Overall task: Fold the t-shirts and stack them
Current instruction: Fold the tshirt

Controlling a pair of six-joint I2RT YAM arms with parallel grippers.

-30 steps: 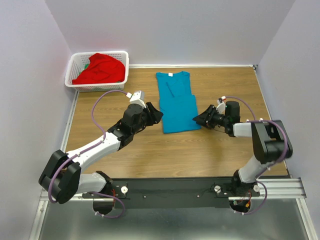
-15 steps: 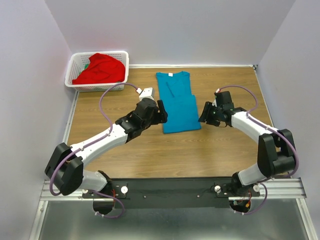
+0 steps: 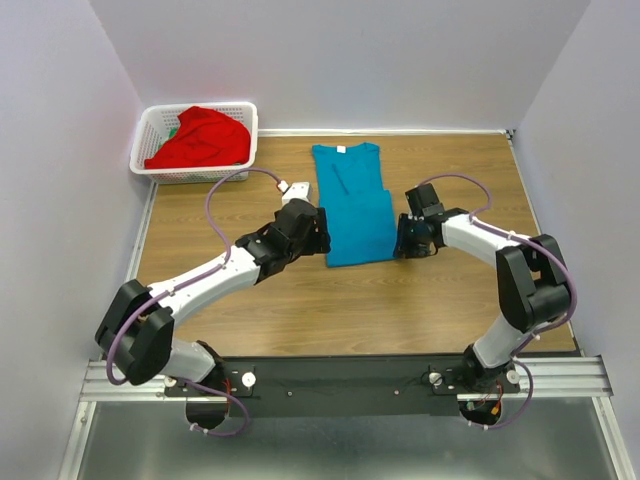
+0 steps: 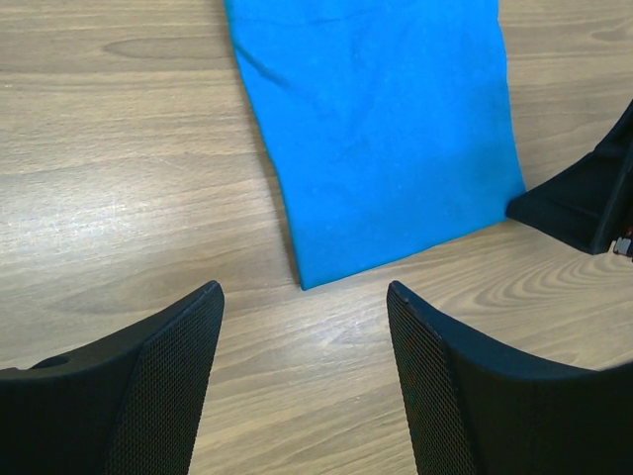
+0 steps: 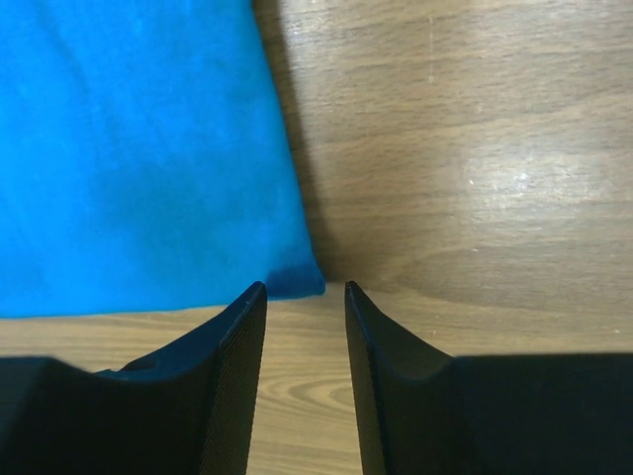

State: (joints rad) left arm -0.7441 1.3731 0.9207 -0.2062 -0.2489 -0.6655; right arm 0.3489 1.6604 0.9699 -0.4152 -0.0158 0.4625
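The teal-blue t-shirt (image 3: 352, 200) lies flat on the wooden table, folded into a long strip with its collar at the far end. My left gripper (image 3: 322, 234) is open and empty at the strip's near left corner; the left wrist view shows that corner (image 4: 307, 282) just ahead of its fingers. My right gripper (image 3: 402, 242) is closing and empty at the near right corner, which shows in the right wrist view (image 5: 297, 282) right at its fingertips. The bright red t-shirt (image 3: 200, 137) lies crumpled in the white basket (image 3: 147, 132).
The basket stands at the far left corner against the wall. Walls close the table on the left, back and right. A metal rail (image 3: 350, 380) with both arm bases runs along the near edge.
Both grippers have turned at the near end of the teal-blue shirt. The shirts have not moved.
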